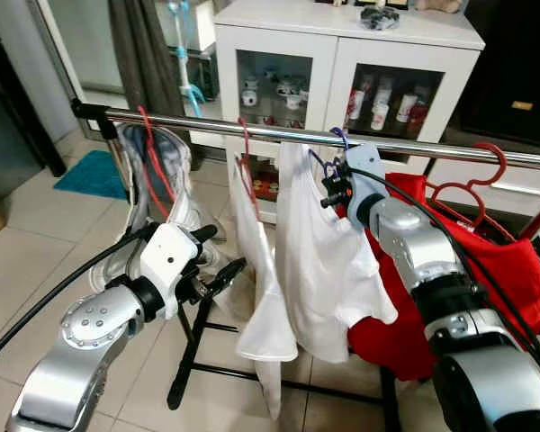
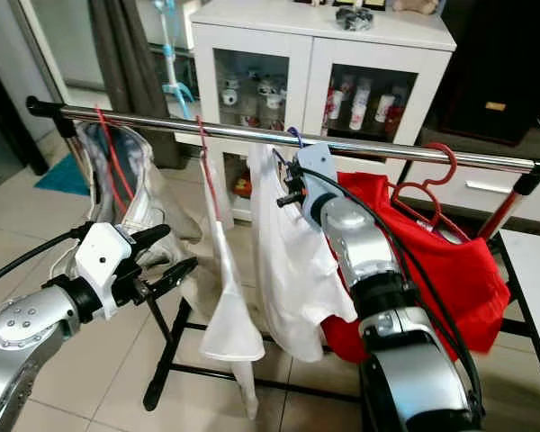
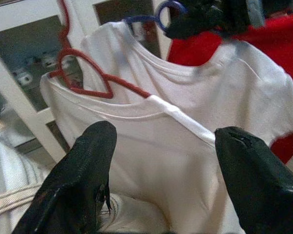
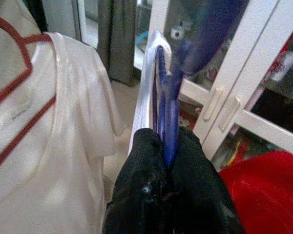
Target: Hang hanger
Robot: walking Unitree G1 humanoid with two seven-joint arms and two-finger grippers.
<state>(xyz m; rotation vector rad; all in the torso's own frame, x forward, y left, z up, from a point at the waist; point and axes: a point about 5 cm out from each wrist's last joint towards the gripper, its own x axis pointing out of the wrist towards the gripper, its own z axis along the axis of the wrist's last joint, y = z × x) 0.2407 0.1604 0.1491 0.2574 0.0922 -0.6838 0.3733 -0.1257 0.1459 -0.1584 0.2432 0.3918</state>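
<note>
A chrome rail (image 1: 279, 133) runs across in front of me. My right gripper (image 1: 333, 191) is shut on the neck of a blue hanger (image 4: 168, 107) that carries a white T-shirt (image 1: 319, 261). The hanger's blue hook (image 1: 340, 137) is up at the rail; I cannot tell whether it rests on it. My left gripper (image 1: 220, 250) is open with nothing between its fingers. It is lower and to the left, in front of another white shirt (image 1: 252, 225) hung on a red hanger (image 1: 245, 166).
A red garment (image 1: 486, 261) on a red hanger (image 1: 472, 184) hangs at the right, and a pale jacket (image 1: 157, 171) at the left end. A white glass-door cabinet (image 1: 342, 45) stands behind. The rack's black legs (image 1: 189, 351) stand on the tiled floor.
</note>
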